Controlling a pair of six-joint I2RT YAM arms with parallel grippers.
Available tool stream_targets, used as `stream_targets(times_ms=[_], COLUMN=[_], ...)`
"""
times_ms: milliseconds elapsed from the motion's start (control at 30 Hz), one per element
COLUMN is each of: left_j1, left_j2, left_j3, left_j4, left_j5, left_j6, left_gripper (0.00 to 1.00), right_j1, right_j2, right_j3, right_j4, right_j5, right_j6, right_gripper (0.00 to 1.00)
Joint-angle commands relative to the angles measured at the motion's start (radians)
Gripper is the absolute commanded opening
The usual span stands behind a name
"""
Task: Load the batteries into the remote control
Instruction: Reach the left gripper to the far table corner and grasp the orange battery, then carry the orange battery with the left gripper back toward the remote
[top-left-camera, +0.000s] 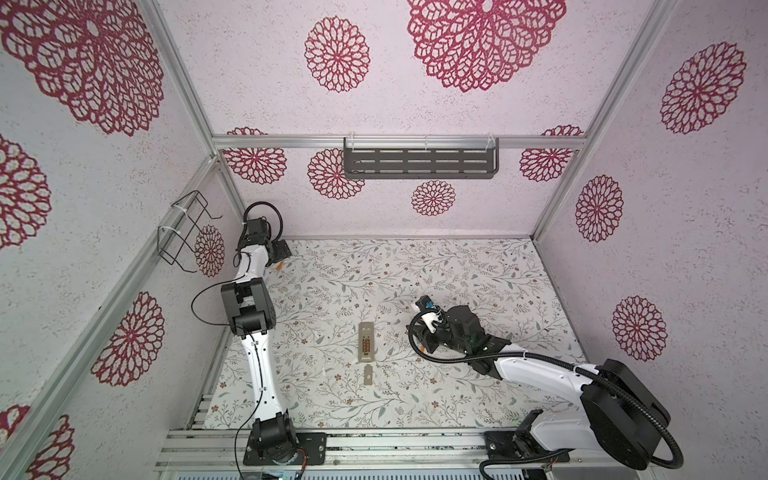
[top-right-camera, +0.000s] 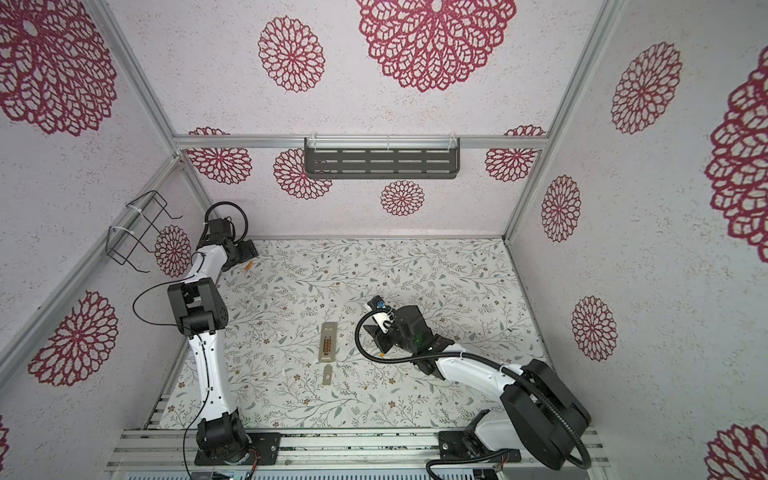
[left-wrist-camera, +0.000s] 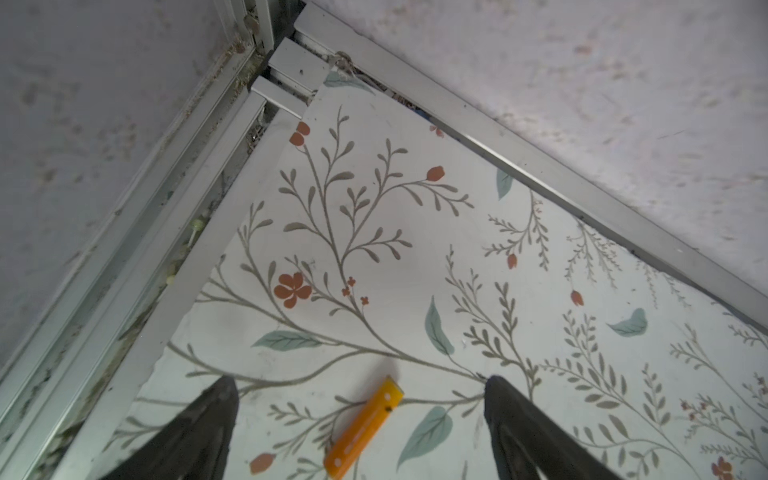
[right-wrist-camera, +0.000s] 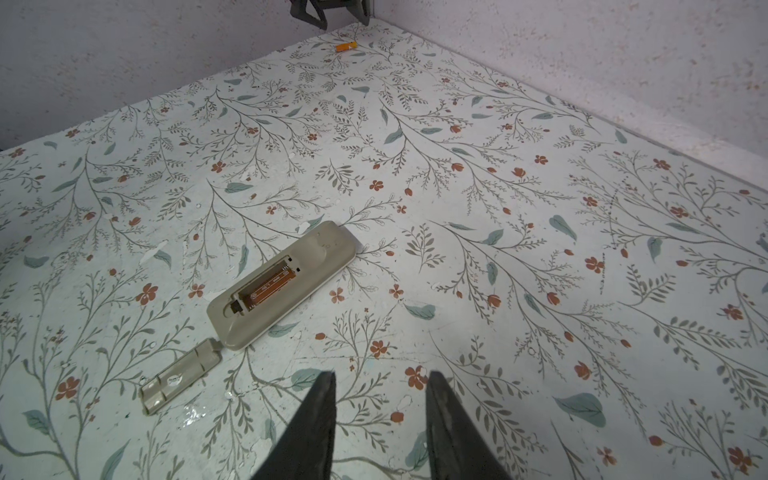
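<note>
Orange battery, left arm outstretched, fingers wide

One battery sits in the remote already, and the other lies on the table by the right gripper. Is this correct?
No: one battery lies by the left gripper, as the left wrist view shows. No battery sits in the remote.

Remote control lies back-up, battery compartment empty; one battery loose near far corner.
</note>
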Motion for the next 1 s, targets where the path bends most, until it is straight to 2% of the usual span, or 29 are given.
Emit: stream_targets(times_ms=[0,167,333,400,700,967], left_j1=[0.023,0.027,0.024,0.021,0.009,-0.024], left_j2=[-0.021,-0.029,-0.005,-0.002,-0.014,0.002], left_j3=[-0.009,-0.062,-0.039,-0.035,-0.053,-0.029], left_j4=[0.002,0.000,-0.030,-0.033,-0.046,-0.077], left_j5=[0.070,0.141,0.170,0.172,0.174,0.132], left_j6=[0.077,0.117,0.124,0.127,0.153,0.183], left_gripper=[0.93,0.87,0.81,0.81,0.68,0.57], right_j1=[-0.015,-0.028,-0.033,-0.035,-0.038,-0.042], right_j2=[-0.003,-0.017,-0.029,-0.028,-0.032,-0.059], right_j3=[0.017,0.008,0.004,0.004,0.007,-0.001], right_j4=[0.050,0.060,0.057,0.057,0.049,0.040], right_j5=[-0.030,-0.032,-0.024,-0.025,-0.023,-0.005], right_j6=[0.013,0.016,0.015,0.018,0.020,0.015], right_gripper=[0.38,0.39,0.38,0.38,0.38,0.38])
